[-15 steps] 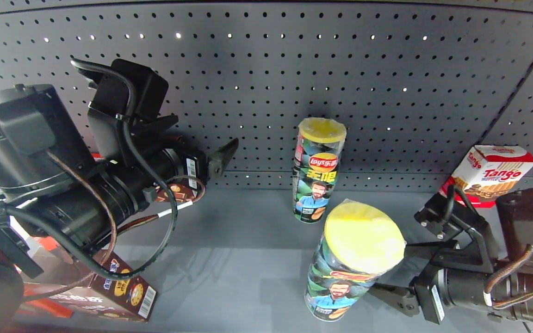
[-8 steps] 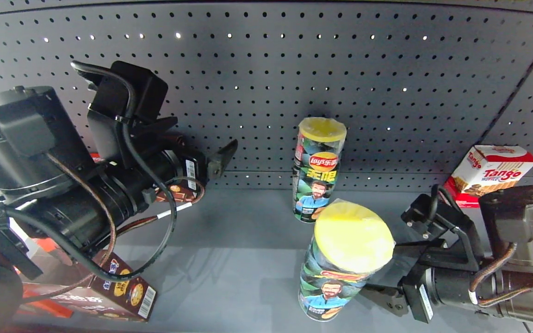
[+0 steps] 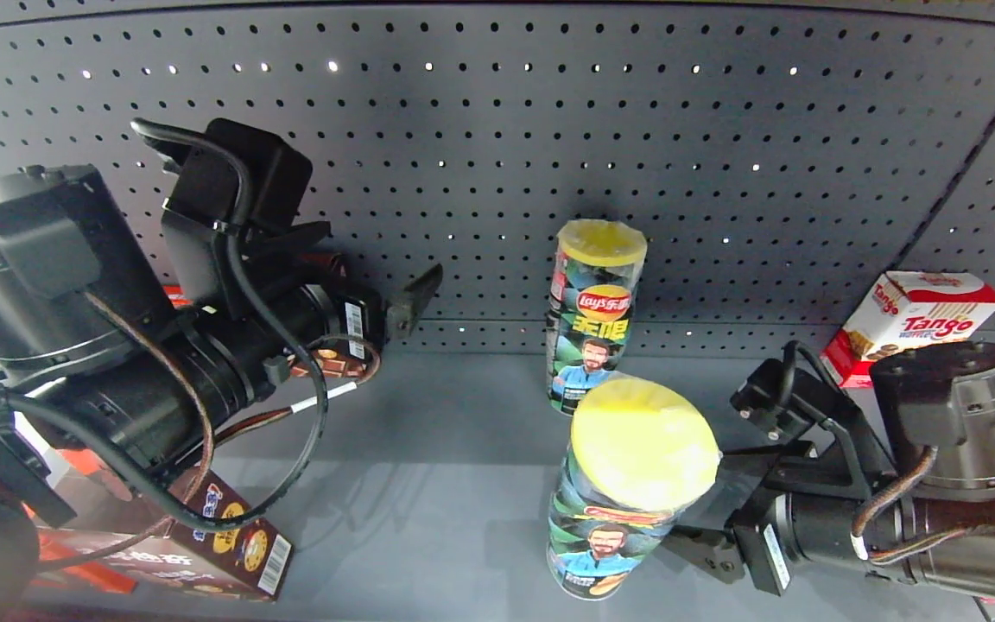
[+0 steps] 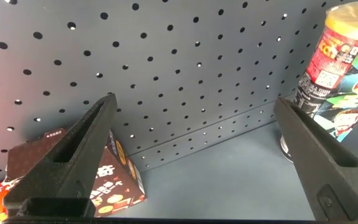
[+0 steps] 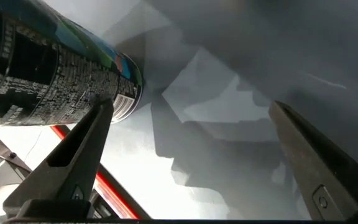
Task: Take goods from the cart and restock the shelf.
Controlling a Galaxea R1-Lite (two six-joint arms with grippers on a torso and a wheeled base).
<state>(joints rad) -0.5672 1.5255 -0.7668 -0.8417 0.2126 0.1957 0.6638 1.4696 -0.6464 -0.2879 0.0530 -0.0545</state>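
Two chip cans with yellow lids stand on the grey shelf (image 3: 428, 449). One can (image 3: 597, 320) is at the back by the pegboard, also seen in the left wrist view (image 4: 347, 50). The front can (image 3: 627, 484) stands right beside my right gripper (image 3: 713, 510). That gripper is open, and the can's lower end (image 5: 61, 68) lies against the outer side of one finger, not between the tips (image 5: 191, 162). My left gripper (image 3: 407, 307) hangs open near the back wall with nothing between its fingers (image 4: 191, 162). A brown snack box (image 4: 110, 180) stands beyond it.
A white and red wafer box (image 3: 916, 324) stands at the back right. A brown cookie box (image 3: 230, 544) lies at the shelf's front left under my left arm. The pegboard wall (image 3: 497, 130) closes the back. A red strip (image 5: 86, 155) marks the shelf's front edge.
My right gripper has moved left along the shelf, and the front can has shifted left with it. The left arm has sunk very slightly.
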